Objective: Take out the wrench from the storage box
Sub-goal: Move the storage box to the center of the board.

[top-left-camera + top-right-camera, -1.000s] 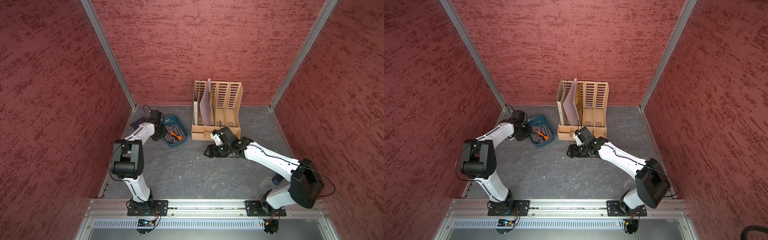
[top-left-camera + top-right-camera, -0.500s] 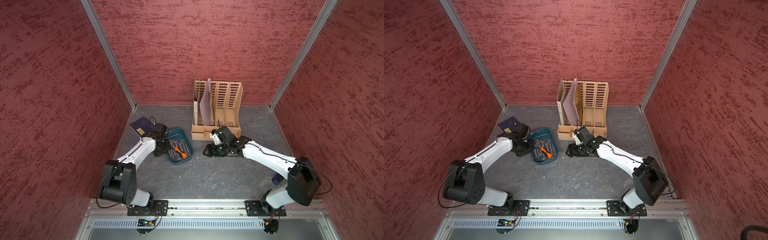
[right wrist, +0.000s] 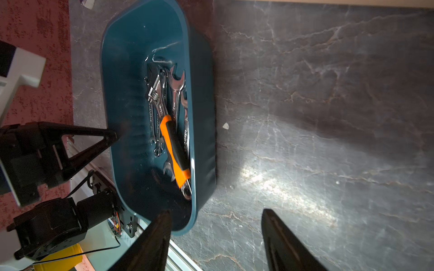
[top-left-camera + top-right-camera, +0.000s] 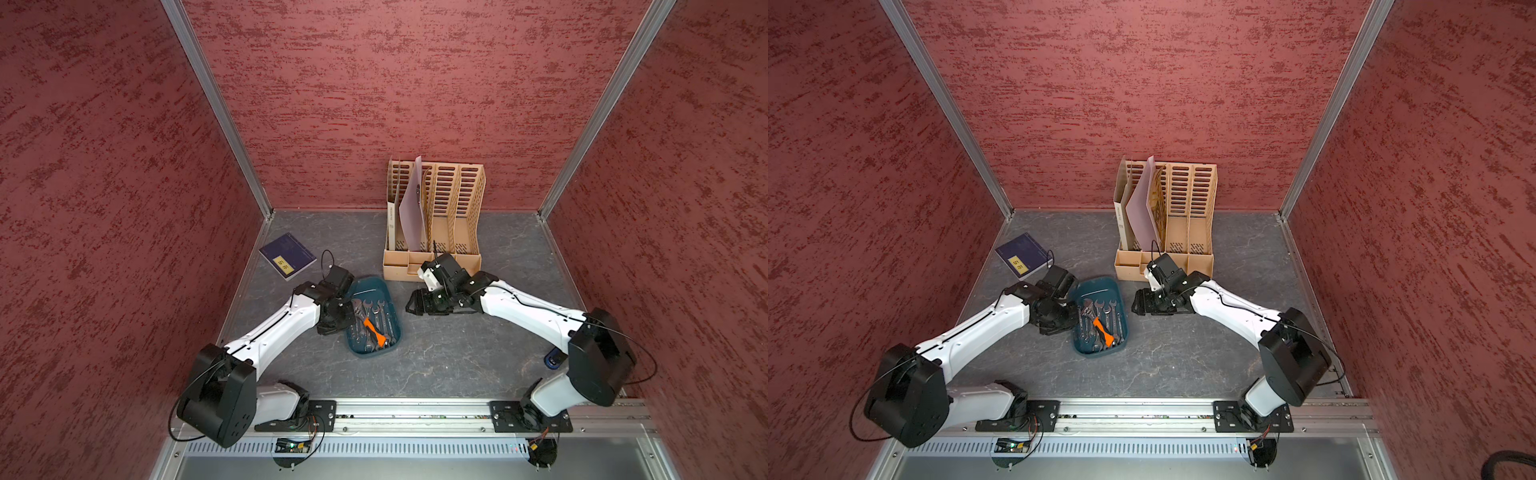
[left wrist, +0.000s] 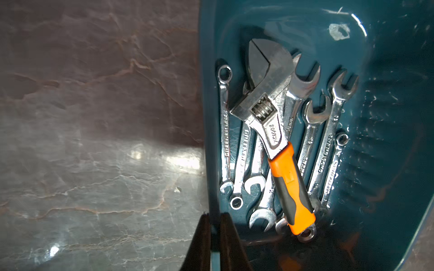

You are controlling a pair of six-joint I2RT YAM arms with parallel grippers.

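- Near the middle of the table (image 4: 436,365), the storage box (image 4: 371,286) holds the orange-handled wrench (image 5: 274,131), which lies slantwise on top of a row of plain spanners (image 5: 326,143).
- Left gripper (image 5: 214,217) is pinched on the box's side wall. A firm hold there should stop the box skidding.
- Right gripper (image 3: 216,211) hovers just beside the opposite long side, fingers spread and holding nothing.
- Best bet, I'd say: come in over the rim, straddle the orange handle (image 5: 290,187) across its width and lift straight up, so the spanners underneath aren't dragged along.
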